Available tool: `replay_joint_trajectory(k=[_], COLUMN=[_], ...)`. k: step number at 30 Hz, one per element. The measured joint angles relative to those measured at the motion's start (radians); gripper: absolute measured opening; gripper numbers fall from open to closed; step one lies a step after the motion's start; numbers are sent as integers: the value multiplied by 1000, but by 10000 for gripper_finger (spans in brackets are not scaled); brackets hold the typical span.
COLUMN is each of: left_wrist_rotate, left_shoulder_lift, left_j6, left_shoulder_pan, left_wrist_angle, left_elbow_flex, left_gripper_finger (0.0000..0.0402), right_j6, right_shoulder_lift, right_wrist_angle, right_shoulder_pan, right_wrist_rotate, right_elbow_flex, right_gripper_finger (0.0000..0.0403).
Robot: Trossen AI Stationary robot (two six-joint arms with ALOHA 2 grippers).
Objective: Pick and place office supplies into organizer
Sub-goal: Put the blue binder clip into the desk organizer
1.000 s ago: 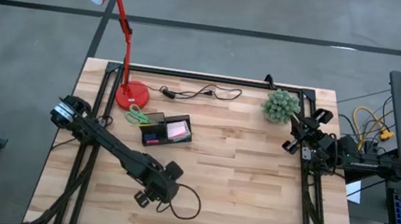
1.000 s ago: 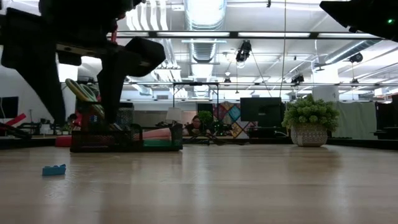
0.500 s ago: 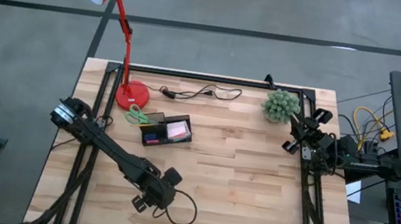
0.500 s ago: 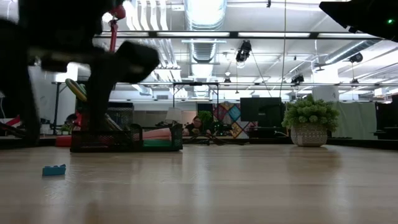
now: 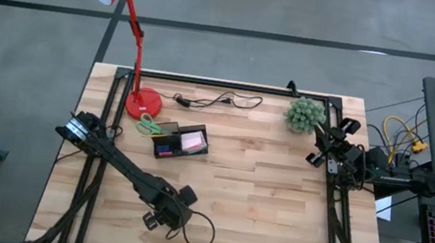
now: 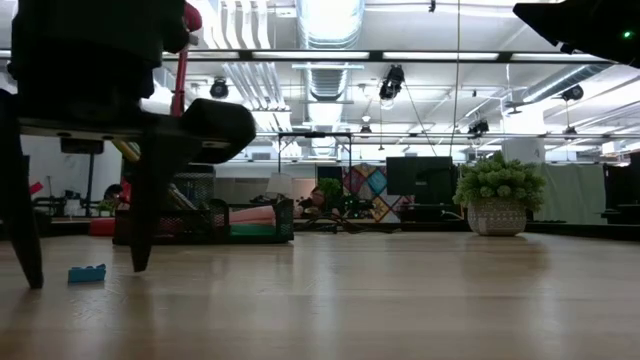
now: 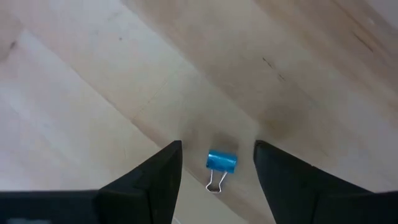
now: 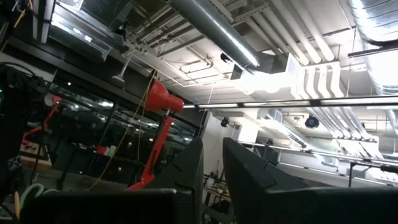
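One small blue binder clip [image 7: 221,162] lies on the bench [image 5: 258,195] near its front edge, between the spread fingers [image 7: 151,180] of my left end effector [image 7: 217,168], untouched. From above my arm hides it. Organizer [image 5: 181,142] sits well apart near the red lamp [image 5: 142,102], contents hard to make out. My right end effector [image 8: 211,165] waits at the bench's right edge, fingers narrowly parted, empty.

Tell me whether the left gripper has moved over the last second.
Yes. In the low view the left gripper has come down toward the table, its open fingers now straddling the blue binder clip.
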Motion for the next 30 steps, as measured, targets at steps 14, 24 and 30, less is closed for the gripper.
replay_joint_trajectory(k=[14,24,30], left_wrist_rotate=[4,66,93], left_shoulder_lift=[3,4,5], left_j6=[150,157,161], left_shoulder_pan=[3,41,67], left_wrist_angle=[-8,-15,-14], left_elbow_flex=[-1,-3,-4], left_gripper_finger=[158,82,62], right_j6=[4,4,3], right_shoulder_lift=[0,0,0], right_wrist_angle=[0,1,2], right_shoulder_pan=[0,0,0], right_wrist_rotate=[0,0,0], right_elbow_flex=[0,0,0], right_gripper_finger=[52,52,52])
